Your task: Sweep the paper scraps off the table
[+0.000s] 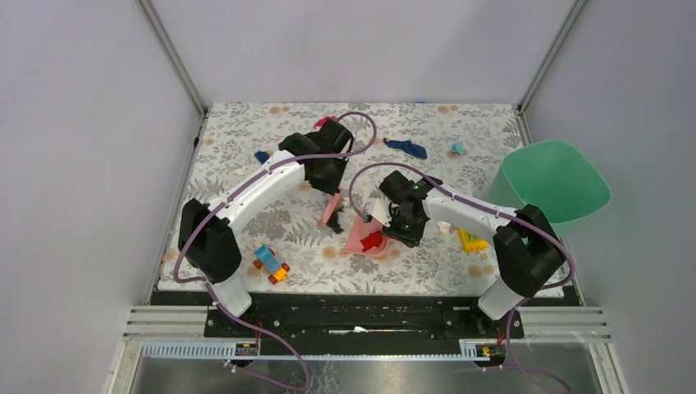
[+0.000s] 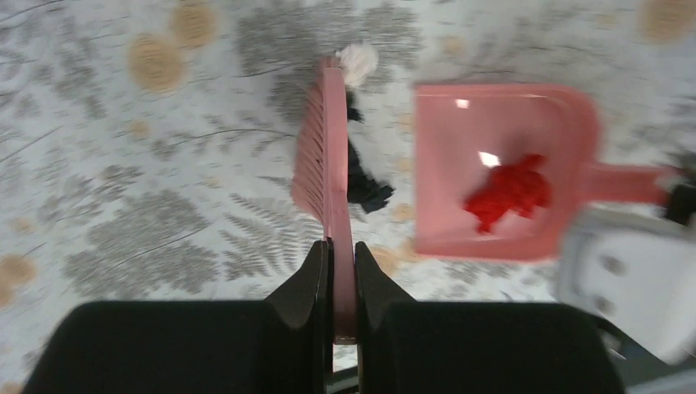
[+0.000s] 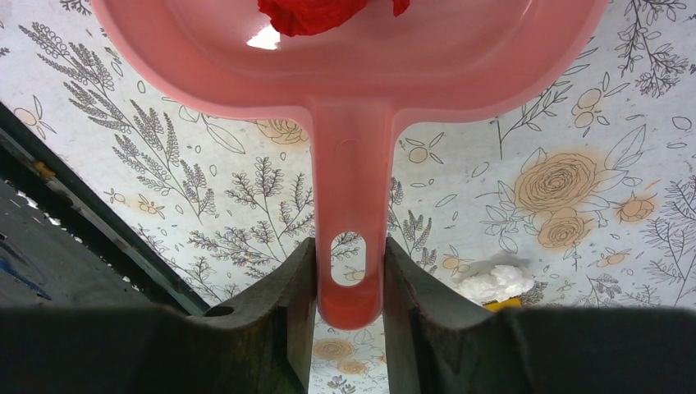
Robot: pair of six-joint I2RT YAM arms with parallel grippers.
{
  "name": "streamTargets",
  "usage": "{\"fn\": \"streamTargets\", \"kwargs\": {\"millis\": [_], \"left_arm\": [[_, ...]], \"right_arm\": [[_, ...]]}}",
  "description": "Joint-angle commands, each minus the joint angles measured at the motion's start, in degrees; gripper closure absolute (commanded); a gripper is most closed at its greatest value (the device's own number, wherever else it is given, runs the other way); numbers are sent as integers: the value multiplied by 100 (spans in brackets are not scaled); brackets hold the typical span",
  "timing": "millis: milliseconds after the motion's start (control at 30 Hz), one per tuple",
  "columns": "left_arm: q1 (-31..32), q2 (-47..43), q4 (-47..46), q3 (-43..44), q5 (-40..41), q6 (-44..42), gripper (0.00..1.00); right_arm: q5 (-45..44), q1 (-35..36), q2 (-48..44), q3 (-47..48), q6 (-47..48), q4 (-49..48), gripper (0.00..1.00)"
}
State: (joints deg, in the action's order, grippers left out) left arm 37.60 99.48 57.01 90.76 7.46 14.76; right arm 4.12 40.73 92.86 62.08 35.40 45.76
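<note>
The left claw [image 2: 343, 275] clamps the pink brush [image 2: 316, 156]. A dark paper scrap [image 2: 366, 182] lies on the desk [image 2: 164, 246] between it and the mouth of the dustpan [image 2: 460, 144], whose handle the right claw [image 3: 349, 275] grips.

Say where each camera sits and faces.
Top external: above, behind the bases, facing down at the table; left arm and right arm show.
Left wrist: on the left end effector, looking along its pink brush.
Right wrist: on the right end effector, along the pink dustpan.
Shared: both wrists see the dustpan's red scrap.
</note>
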Motion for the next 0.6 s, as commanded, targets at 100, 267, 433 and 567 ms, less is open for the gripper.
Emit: {"fn": "streamTargets", "kwargs": {"millis": [100,267,433,567], "left_arm": [[129,-417,-678,-168,-2460,328,100],[116,-553,-700,-29,-2539,438,100],[123,-786,-284,626,-1708,329,100],[100,-664,60,1073,-855,1,100]], "right_arm": [[211,53,-62,108,-68,17,89],[128,41,-208,-48,-85,12,89],[-51,40,-717,-459,-62,33,89],[-114,-55,-1071,-775,-25,43,89]]}}
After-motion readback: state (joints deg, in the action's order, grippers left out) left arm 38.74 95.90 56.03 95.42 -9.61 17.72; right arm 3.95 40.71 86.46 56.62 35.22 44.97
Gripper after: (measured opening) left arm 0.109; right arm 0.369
